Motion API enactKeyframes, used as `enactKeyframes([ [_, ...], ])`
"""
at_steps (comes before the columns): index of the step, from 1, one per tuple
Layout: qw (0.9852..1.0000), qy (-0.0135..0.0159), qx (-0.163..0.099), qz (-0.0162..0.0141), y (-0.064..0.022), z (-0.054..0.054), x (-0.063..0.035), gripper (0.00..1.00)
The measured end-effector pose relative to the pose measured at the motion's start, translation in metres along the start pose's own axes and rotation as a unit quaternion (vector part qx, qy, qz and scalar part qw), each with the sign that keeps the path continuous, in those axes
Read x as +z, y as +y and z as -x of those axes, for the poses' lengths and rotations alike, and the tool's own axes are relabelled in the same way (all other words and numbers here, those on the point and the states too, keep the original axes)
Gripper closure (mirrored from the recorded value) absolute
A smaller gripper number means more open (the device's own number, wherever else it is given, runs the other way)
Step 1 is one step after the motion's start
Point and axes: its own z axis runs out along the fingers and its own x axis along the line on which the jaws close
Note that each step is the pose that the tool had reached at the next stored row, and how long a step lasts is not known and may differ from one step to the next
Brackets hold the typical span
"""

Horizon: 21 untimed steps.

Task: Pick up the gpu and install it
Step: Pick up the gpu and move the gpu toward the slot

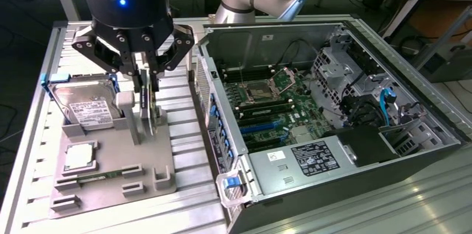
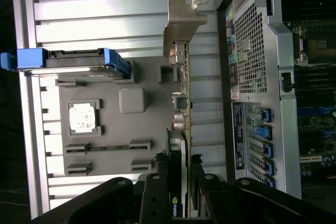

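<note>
One claw: my black gripper (image 1: 150,82), clamped narrow
Held: thin dark silver-bracketed gpu card (image 2: 182,103), upright
Where: grey plastic fixture (image 1: 110,162), edge beside open metal PC case (image 1: 332,206)

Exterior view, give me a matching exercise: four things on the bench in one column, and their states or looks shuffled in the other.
Things:
1. gpu
2. hard drive
3. memory stick
4. case

States:
A. standing on edge in the gray tray
B. open, motherboard exposed
C. upright, gripped by the end effector
D. white label, blue frame

Pairs: 1-C, 2-D, 3-A, 4-B
</note>
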Motion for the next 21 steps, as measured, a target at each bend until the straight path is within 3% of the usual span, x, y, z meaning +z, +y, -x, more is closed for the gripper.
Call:
enactKeyframes([
  [21,1.0000,-0.0001,0.000,0.0001,0.0010,0.000,-0.0234,0.73],
])
